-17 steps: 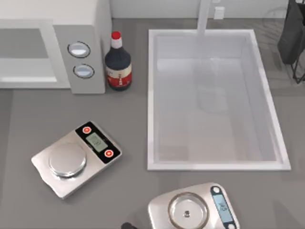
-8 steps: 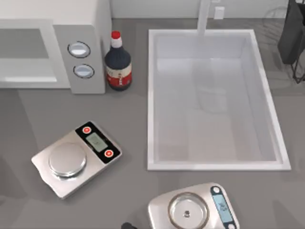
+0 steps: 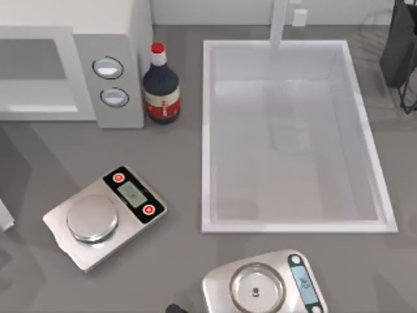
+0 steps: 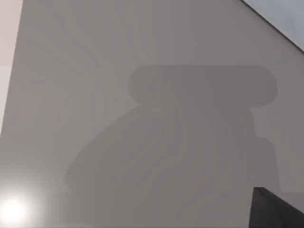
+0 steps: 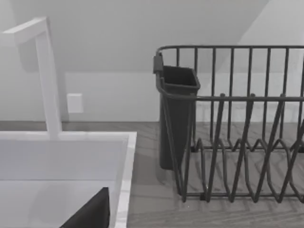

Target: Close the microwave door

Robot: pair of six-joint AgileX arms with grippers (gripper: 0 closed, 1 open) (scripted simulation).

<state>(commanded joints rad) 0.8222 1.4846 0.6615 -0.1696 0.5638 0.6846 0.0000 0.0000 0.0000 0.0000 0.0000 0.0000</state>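
Observation:
The white microwave [image 3: 71, 65] stands at the table's back left. Its grey control panel [image 3: 111, 85] with two round knobs faces the front. Left of that panel the front looks open, with a grey inside [image 3: 32, 62]. A white sliver [image 3: 4, 218] pokes in at the left edge, well in front of the microwave. It looks like the free end of the microwave door, swung out. In the left wrist view a dark corner of my left gripper [image 4: 278, 211] hangs close to a flat grey surface [image 4: 95, 71] that carries its shadow. My right gripper [image 5: 90, 213] shows as a dark wedge over the sink.
A dark sauce bottle [image 3: 161, 85] with a red cap stands right of the microwave. One silver kitchen scale [image 3: 104, 216] lies front left and another [image 3: 264, 287] at the front edge. The white sink [image 3: 207, 130] fills the right half. A dark dish rack [image 5: 228, 123] stands at the back right.
The white sliver has come into view at the left edge. The shadow on the table in front of the microwave has spread to the right. Nothing else has moved.

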